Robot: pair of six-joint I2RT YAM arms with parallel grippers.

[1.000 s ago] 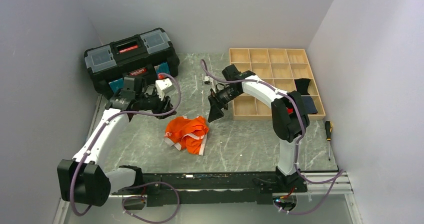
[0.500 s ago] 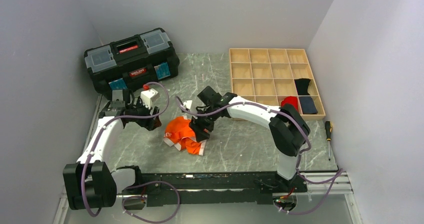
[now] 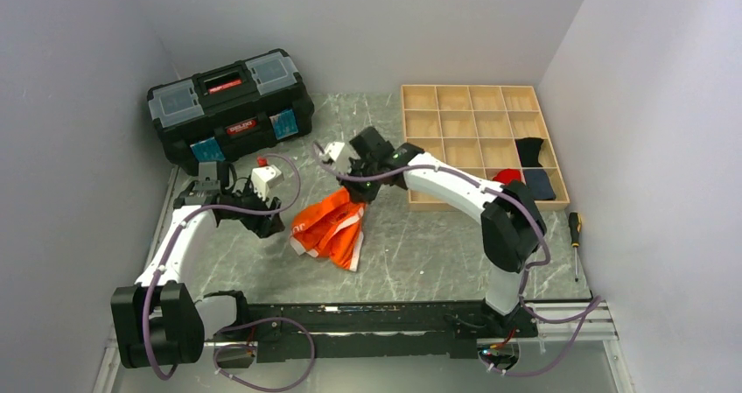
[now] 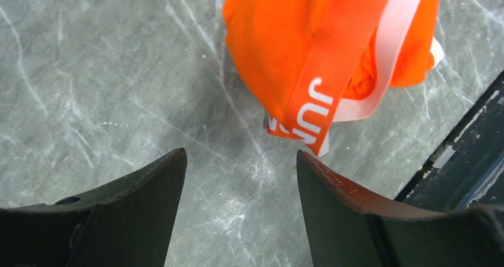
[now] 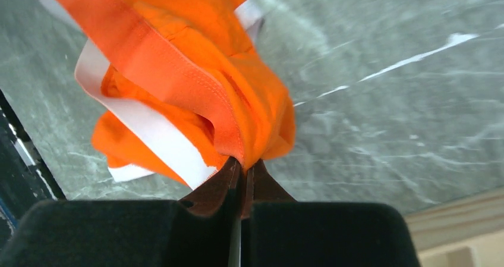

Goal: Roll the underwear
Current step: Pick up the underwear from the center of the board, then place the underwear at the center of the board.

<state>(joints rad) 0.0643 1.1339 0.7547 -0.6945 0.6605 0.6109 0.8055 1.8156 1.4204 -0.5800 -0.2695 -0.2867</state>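
Two white arms with black joints reach inward from the near edge. The left arm (image 3: 175, 240) rises from its base at the near left, then bends to the right. The left gripper (image 4: 241, 160) tilts downward, jaws wide apart and holding nothing. The right arm (image 3: 446, 183) stretches from the near right toward the centre. The right gripper (image 5: 241, 172) points down, jaws pressed together on a fold of the underwear (image 5: 196, 82).
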